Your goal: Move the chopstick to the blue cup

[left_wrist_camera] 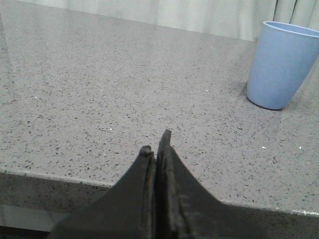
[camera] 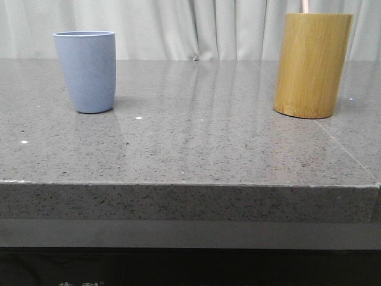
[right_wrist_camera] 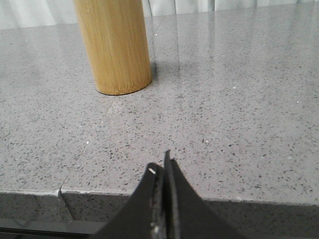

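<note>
A speckled grey stone table (camera: 196,149) fronts pale curtains (camera: 178,27). The matte periwinkle-blue cup (camera: 86,71) stands left; a pale pink chopstick (camera: 305,6) pokes from the tall bamboo cylinder holder (camera: 312,64) right. The left gripper (left_wrist_camera: 155,144) and right gripper (right_wrist_camera: 162,167) are both closed, empty, at the near edge.

one blue cup (camera: 86,71), one bamboo holder (camera: 312,64), one chopstick (camera: 305,6)

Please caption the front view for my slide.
Periwinkle-blue tumbler at left, tall bamboo cylinder holding a pink chopstick at right, on grey stone table.
</note>
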Available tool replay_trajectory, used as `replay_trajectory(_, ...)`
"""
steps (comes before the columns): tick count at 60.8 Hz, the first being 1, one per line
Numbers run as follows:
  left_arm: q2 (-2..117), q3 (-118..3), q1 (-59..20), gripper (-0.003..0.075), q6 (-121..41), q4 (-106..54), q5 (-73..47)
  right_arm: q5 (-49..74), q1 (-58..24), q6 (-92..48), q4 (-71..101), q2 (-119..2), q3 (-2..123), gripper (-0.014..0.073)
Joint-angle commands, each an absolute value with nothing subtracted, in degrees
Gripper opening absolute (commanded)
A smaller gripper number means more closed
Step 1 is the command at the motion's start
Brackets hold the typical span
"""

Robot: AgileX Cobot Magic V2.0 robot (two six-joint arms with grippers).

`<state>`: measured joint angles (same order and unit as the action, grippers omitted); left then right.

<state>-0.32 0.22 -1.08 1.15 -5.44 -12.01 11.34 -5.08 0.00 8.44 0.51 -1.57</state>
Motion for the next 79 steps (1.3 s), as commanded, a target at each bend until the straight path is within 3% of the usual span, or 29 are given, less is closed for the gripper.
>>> replay_trajectory(1, -1.67, 0.37, -0.96, -0.0018, 1.56, -5.95, -7.07, 7.14, -4.93, -0.50, 8.65, 1.58, -1.36, -0.0067)
replay_trajectory(56, -1.67, 0.37, -0.96, -0.0018, 1.56, -5.95, -6.83, 7.14, -4.93, -0.50, 8.65, 1.58, -1.36, -0.0067)
replay_trajectory(79, -1.67, -1.16, -0.83, -0.0018, 1.36, -4.83, 6.94, 1.36, -4.93, -0.50, 8.87, 1.58, 0.84, -0.0067)
